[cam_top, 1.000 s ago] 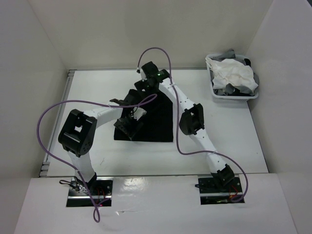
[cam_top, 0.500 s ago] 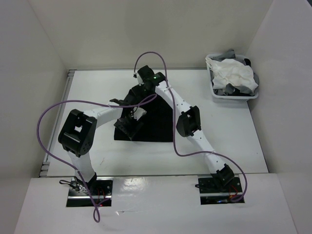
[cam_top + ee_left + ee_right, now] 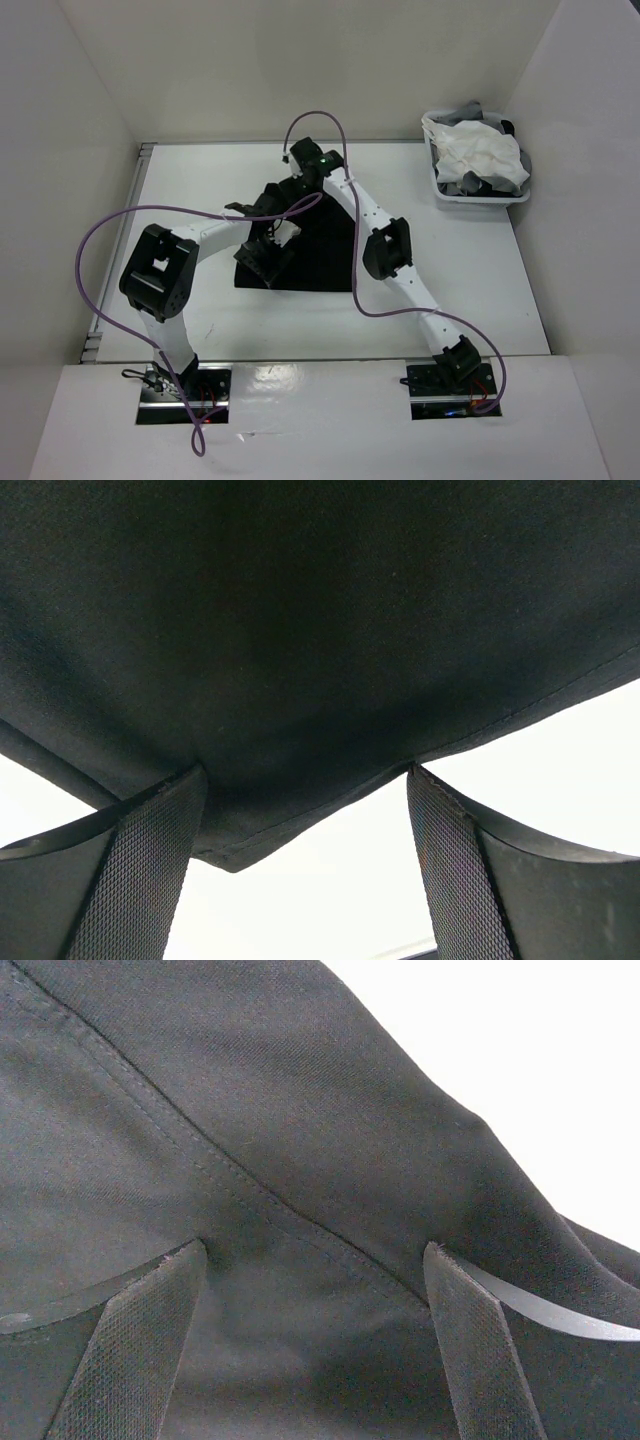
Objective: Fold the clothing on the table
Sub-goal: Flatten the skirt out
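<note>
The black clothing (image 3: 325,255) lies partly folded on the white table (image 3: 200,190), its far end narrowing to a point. My left gripper (image 3: 262,262) stands open over the near left corner. In the left wrist view the clothing (image 3: 320,630) fills the top, its hemmed corner lies between the spread fingers (image 3: 140,880), and the left gripper (image 3: 303,780) holds nothing. My right gripper (image 3: 287,190) stands open at the far point of the cloth. In the right wrist view the right gripper (image 3: 313,1250) presses down on seamed black clothing (image 3: 250,1110), with fabric spanning the gap between its fingers (image 3: 480,1360).
A small white basket (image 3: 478,197) at the far right holds a white garment (image 3: 480,150) and grey cloth. White walls close in the table on the left, back and right. Purple cables loop over both arms.
The right arm's wrist has shifted a little over the cloth's far point, and its cable loop has swung. The left arm and the cloth's near edge have not moved.
</note>
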You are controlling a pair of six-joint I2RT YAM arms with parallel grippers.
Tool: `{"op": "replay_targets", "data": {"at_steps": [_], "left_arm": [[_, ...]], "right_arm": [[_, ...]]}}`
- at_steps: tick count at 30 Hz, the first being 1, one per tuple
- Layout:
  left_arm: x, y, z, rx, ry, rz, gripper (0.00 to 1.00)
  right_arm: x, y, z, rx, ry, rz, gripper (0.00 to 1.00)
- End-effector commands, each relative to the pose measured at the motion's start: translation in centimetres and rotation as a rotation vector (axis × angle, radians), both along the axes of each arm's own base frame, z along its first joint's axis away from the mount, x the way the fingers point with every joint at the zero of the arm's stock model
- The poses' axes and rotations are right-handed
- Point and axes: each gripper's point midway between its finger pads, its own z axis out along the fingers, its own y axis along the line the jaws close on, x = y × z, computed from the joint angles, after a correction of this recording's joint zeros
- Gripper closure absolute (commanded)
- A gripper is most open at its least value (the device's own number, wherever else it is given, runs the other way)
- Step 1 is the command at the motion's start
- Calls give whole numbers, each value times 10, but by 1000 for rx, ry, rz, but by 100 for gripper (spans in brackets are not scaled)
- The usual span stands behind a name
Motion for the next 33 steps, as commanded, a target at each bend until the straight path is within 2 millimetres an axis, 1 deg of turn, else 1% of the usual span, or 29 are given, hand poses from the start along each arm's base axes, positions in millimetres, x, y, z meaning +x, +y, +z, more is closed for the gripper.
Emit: {"op": "replay_targets", "data": {"at_steps": [1,2,3,4,7,8,9,10,11,12,13,16,18,21,30,31,32,33], "left_arm": [[-19,-11,-7,-65,95,-26,14],[-19,-11,-7,-65,95,-26,14],[-20,-12,-7,-73,97,-36,15],[-20,-12,-7,-73,97,-36,15],[-20,-12,-7,-73,97,-36,15],[-20,-12,-7,-73,97,-36,15],[-20,-12,-7,-73,97,-36,15],[-20,-13,-7,-81,101,-38,15],[-20,-13,-7,-81,101,-38,15],[-20,-13,-7,-81,101,-38,15],[-20,-13,-7,-81,99,-47,15],[-21,-15,-7,-89,103,-48,15],[-23,-14,-7,-85,111,-47,15],[-24,-15,-6,-94,115,-48,15],[-24,-16,-6,-102,117,-58,16],[-25,-16,-9,-98,125,-58,16],[-25,-16,-9,-98,125,-58,16],[-26,-17,-8,-106,129,-59,17]], "right_arm": [[5,2,-6,22,-5,13,7],[5,4,-13,25,0,26,7],[10,-1,-14,28,-4,15,7],[13,4,-8,51,-22,22,7],[23,5,-8,71,-50,26,7],[26,10,-2,96,-65,34,7],[25,9,-8,91,-58,34,7],[27,13,-6,108,-63,41,7],[26,12,-13,99,-57,49,7],[28,14,-12,105,-68,49,7],[31,15,-15,105,-76,57,7],[39,17,-9,113,-118,60,7],[42,18,-13,112,-129,69,7],[47,21,-6,123,-159,77,6],[59,31,3,158,-223,114,5],[60,32,5,162,-231,114,5],[61,32,0,163,-231,114,5],[62,31,0,155,-235,107,5]]}}
